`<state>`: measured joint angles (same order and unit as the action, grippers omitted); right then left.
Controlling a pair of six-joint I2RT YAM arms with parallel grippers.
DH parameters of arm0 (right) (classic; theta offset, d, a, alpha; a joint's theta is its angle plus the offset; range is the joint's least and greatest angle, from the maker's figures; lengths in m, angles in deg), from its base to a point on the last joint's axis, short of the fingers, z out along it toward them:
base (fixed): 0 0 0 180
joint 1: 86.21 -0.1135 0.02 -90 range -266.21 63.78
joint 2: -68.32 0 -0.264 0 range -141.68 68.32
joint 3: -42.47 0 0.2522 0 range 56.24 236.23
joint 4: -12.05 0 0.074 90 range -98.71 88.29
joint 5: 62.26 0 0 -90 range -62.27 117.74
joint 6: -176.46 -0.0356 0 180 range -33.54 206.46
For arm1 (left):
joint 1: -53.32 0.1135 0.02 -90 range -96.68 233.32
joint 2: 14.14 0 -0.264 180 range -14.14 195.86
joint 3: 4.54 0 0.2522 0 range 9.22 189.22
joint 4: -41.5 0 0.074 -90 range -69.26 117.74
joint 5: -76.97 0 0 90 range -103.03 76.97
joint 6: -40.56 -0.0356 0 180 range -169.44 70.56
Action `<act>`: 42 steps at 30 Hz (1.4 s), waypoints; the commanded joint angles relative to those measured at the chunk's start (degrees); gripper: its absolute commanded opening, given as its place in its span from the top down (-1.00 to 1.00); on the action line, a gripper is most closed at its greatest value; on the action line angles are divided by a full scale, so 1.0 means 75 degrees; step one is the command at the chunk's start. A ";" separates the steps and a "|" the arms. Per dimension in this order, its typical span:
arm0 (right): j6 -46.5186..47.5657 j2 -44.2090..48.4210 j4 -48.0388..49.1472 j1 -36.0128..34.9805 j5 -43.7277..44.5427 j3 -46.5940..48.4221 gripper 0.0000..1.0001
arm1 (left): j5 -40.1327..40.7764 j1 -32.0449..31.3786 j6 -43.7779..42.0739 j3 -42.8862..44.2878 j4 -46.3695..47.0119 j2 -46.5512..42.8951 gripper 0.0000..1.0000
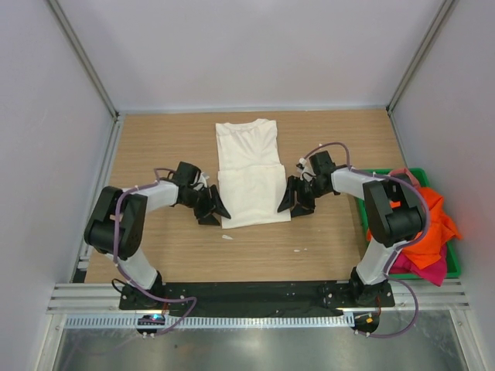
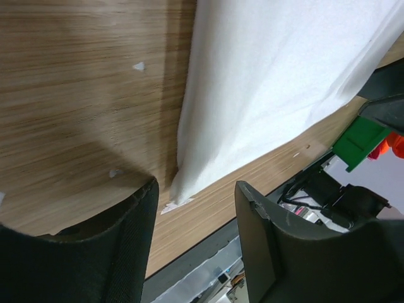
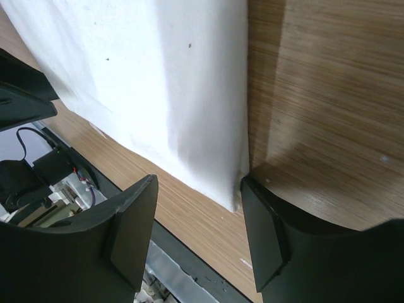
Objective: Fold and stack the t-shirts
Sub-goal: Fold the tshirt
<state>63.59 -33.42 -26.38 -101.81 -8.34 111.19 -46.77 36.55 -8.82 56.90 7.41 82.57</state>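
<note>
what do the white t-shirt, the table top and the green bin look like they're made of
White t-shirt: soft matte cloth, probably a cotton knit; it lies limp with soft fold edges.
Table top: wood or wood-look laminate, matte; it shows fine straight grain, but which of the two is unclear.
Green bin: likely hard plastic; even bright colour and a crisp straight rim.

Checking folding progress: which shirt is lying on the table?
The white shirt, partly folded on the table; the orange shirt and pink shirt are in the green bin.
</note>
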 commanded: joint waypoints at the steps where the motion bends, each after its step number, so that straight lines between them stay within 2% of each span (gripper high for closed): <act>1: 0.0179 -0.0380 0.0675 -0.0299 0.1188 -0.0379 -0.24 | 0.1064 -0.0271 0.0009 -0.0217 0.0403 0.0523 -0.09; 6: -0.0161 -0.0662 0.1319 -0.0405 0.1025 -0.0449 -0.16 | 0.1334 -0.0283 0.0174 -0.0357 0.0660 0.0991 -0.07; 11: -0.0407 -0.0803 0.1659 -0.0428 0.0744 -0.0484 0.03 | 0.1170 -0.0283 0.0291 -0.0287 0.0989 0.1461 0.05; 15: -0.0512 -0.0674 0.1765 -0.0428 0.0685 -0.0671 0.26 | 0.1229 -0.0271 0.0303 -0.0345 0.1012 0.1473 0.30; 19: -0.0630 -0.0580 0.2011 -0.0405 0.0568 -0.0952 0.48 | 0.0995 -0.0108 0.0349 -0.0544 0.1258 0.1543 0.76; 20: -0.0676 -0.0569 0.2104 -0.0417 0.0487 -0.1046 0.63 | 0.0948 -0.0084 0.0361 -0.0545 0.1317 0.1567 0.85; 22: -0.0712 -0.0533 0.2117 -0.0417 0.0462 -0.1140 0.74 | 0.0842 -0.0049 0.0315 -0.0545 0.1341 0.1555 1.00; 25: -0.0747 -0.0312 0.2012 -0.0405 0.0416 -0.1292 0.97 | 0.0691 -0.0048 0.0326 -0.0568 0.1341 0.1345 1.00; 35: -0.1017 0.0942 0.1298 -0.0428 -0.0041 -0.2323 0.97 | -0.0036 -0.0060 0.0970 -0.1470 0.1317 -0.0119 1.00; 42: -0.1250 0.2301 0.0641 -0.0616 -0.0252 -0.3366 0.97 | -0.0400 -0.0364 0.1893 -0.2571 0.0896 -0.2262 1.00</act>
<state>54.51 -20.09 -14.58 -106.38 -12.10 88.68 -52.08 34.73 1.41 39.96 17.20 71.90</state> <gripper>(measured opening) 0.089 0.017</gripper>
